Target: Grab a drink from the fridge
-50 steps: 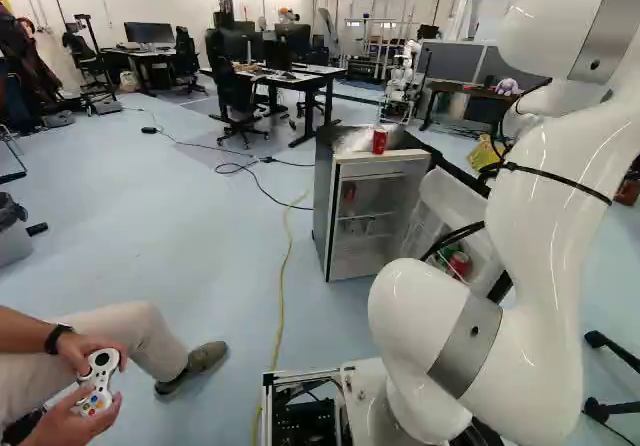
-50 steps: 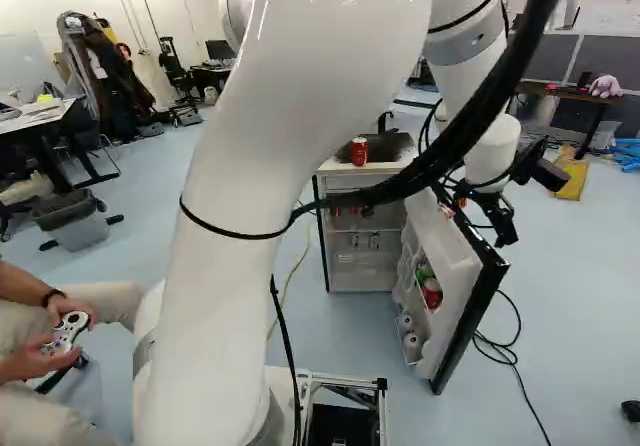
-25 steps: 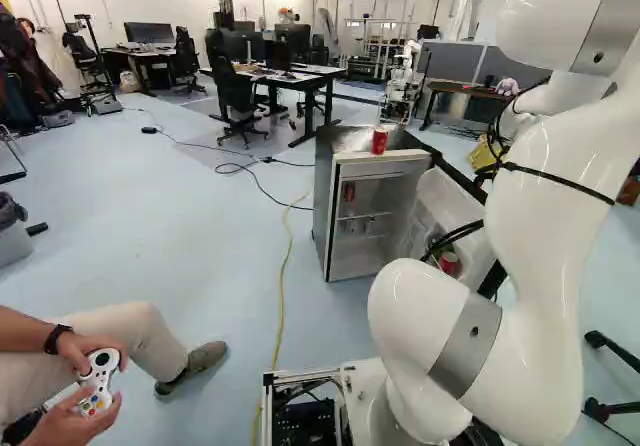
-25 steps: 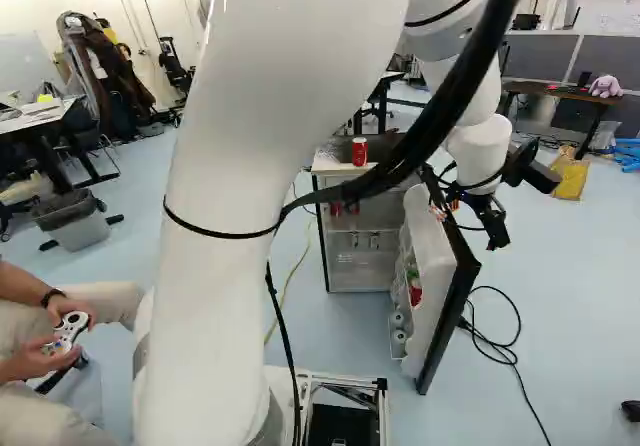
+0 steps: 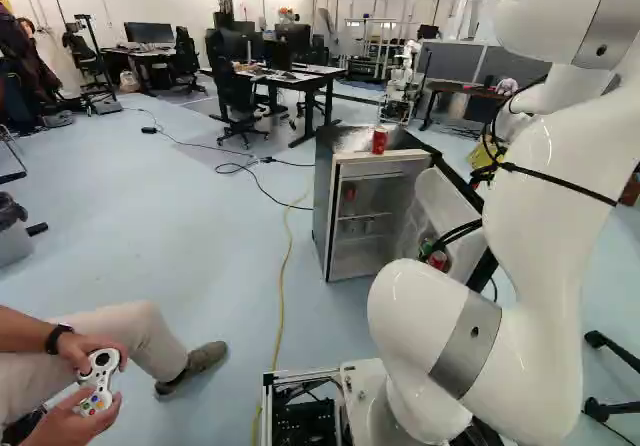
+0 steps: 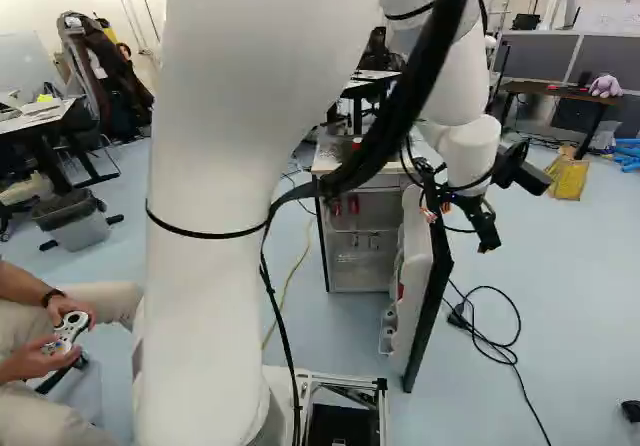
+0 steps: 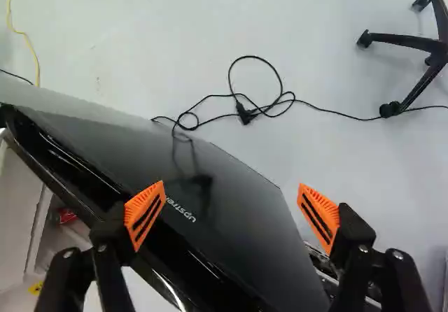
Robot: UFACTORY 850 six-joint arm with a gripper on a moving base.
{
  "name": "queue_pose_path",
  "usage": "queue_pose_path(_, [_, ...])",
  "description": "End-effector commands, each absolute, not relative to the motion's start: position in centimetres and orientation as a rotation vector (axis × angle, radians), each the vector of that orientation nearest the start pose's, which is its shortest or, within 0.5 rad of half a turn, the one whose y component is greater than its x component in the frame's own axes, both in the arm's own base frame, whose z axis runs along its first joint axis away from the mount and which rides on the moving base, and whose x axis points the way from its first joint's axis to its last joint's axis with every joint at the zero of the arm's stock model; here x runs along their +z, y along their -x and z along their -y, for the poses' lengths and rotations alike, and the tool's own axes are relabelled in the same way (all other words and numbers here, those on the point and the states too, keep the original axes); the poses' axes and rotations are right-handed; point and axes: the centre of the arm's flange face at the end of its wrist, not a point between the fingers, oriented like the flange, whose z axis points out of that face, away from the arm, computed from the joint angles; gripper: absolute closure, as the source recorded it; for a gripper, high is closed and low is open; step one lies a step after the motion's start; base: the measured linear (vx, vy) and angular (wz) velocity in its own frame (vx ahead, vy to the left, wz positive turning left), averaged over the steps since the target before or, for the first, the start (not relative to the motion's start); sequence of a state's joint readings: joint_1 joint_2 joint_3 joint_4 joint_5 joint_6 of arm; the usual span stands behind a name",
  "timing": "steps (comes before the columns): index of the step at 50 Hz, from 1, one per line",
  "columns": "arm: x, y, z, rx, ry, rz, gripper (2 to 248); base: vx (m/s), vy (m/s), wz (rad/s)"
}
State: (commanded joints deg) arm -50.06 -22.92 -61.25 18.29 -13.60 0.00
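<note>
My gripper [image 6: 458, 228] is at the fridge door's far upper part in the right base view. In the wrist view, the gripper [image 7: 232, 210] stands wide open, one orange finger over the door's edge, the other past its dark outer face [image 7: 231, 186]; the door lies partly between them, ungripped. The fridge [image 5: 335, 236] stands open, its door [image 6: 435, 291] swung out. One red can [image 5: 379, 141] stands on the fridge, another [image 5: 350, 194] is inside, and a red can [image 5: 438, 259] sits in the door shelf. Whether a finger touches the door, I cannot tell.
A looped black cable [image 6: 490, 341] lies on the floor beyond the door. A yellow cable [image 5: 285, 266] runs left of the fridge. A chair base [image 7: 420, 43] stands off the door's outer side. Desks [image 5: 300, 81] and another robot [image 5: 400, 86] are behind.
The door has swung partway back toward the fridge, carrying its cans along. My arm and gripper have moved left with it in the right base view. The base has not moved.
</note>
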Motion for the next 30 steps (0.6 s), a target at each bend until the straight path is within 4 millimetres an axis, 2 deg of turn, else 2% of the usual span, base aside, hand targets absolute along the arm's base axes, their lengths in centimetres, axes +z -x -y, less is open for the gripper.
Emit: queue_pose_path(30, [40.3,-36.3,39.8,-0.703,2.623,-1.680,3,0.000,0.000,0.000])
